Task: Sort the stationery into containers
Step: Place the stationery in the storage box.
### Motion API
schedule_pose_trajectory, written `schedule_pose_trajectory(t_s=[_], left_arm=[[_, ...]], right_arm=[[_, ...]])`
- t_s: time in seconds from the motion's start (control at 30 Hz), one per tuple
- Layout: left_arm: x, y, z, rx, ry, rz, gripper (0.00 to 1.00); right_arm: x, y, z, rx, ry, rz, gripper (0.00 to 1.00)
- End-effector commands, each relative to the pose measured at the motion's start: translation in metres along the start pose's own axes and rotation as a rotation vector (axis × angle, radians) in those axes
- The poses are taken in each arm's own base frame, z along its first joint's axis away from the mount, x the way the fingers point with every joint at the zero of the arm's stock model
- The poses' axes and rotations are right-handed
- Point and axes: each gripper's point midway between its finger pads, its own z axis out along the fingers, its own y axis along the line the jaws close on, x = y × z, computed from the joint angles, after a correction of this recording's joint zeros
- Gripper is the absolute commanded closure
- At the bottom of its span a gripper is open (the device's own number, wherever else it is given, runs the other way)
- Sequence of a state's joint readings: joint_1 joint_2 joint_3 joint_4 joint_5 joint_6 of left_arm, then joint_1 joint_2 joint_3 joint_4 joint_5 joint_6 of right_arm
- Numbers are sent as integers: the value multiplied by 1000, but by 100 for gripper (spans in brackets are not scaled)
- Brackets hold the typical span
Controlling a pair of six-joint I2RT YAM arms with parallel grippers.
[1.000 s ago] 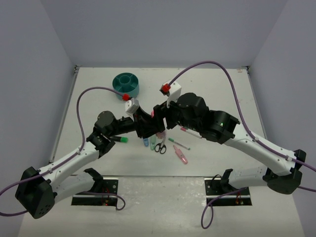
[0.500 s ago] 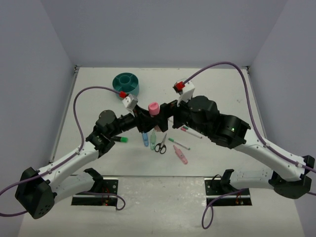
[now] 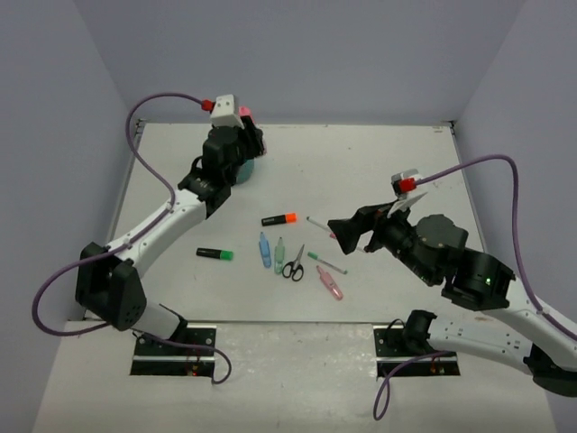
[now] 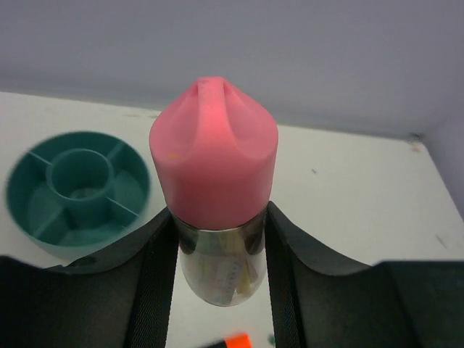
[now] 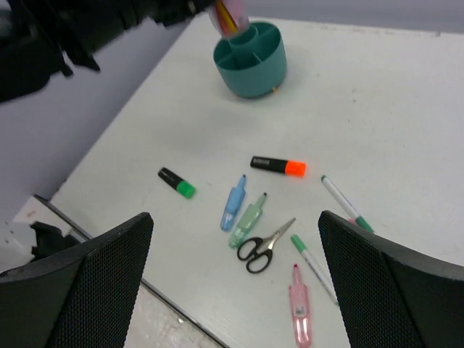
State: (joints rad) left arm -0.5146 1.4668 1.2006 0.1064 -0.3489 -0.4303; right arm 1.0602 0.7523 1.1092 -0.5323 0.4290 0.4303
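From above, the left gripper hangs over the teal organiser at the table's far left, clamped on the pink tube. The right gripper hovers with jaws spread wide, holding nothing, close to a thin white pen. An orange-capped highlighter, a green-capped highlighter and scissors lie between the arms.

At the left wrist, the tube stands upright between both fingers — the organiser sits below, to its left.

At the right wrist, the tube's lower end hangs over the organiser's far rim — whether it touches cannot be told.
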Motion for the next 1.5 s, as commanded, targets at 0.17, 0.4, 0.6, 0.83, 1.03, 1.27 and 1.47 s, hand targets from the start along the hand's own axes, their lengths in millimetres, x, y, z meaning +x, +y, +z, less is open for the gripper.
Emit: schedule_pose_trajectory(t_s=[0.17, 0.4, 0.6, 0.83, 1.03, 1.27, 1.47], left_arm=[[-52, 131, 97, -429, -137, 29, 100], [-43, 137, 138, -383, -110, 114, 100], [-24, 143, 135, -389, -96, 95, 100], [-2, 145, 139, -376, -49, 92, 100], [8, 140, 139, -336, -26, 69, 100], [18, 143, 135, -340, -10, 67, 100], [26, 145, 135, -336, 8, 73, 97]], right_arm=[[37, -3, -3, -60, 47, -9, 1], [50, -10, -7, -59, 57, -19, 1], [52, -10, -3, -55, 71, -30, 1], [56, -9, -3, -60, 80, -20, 1], [56, -11, -6, -59, 77, -19, 1], [54, -11, -8, -64, 71, -16, 1], [54, -13, -10, -61, 66, -16, 1]])
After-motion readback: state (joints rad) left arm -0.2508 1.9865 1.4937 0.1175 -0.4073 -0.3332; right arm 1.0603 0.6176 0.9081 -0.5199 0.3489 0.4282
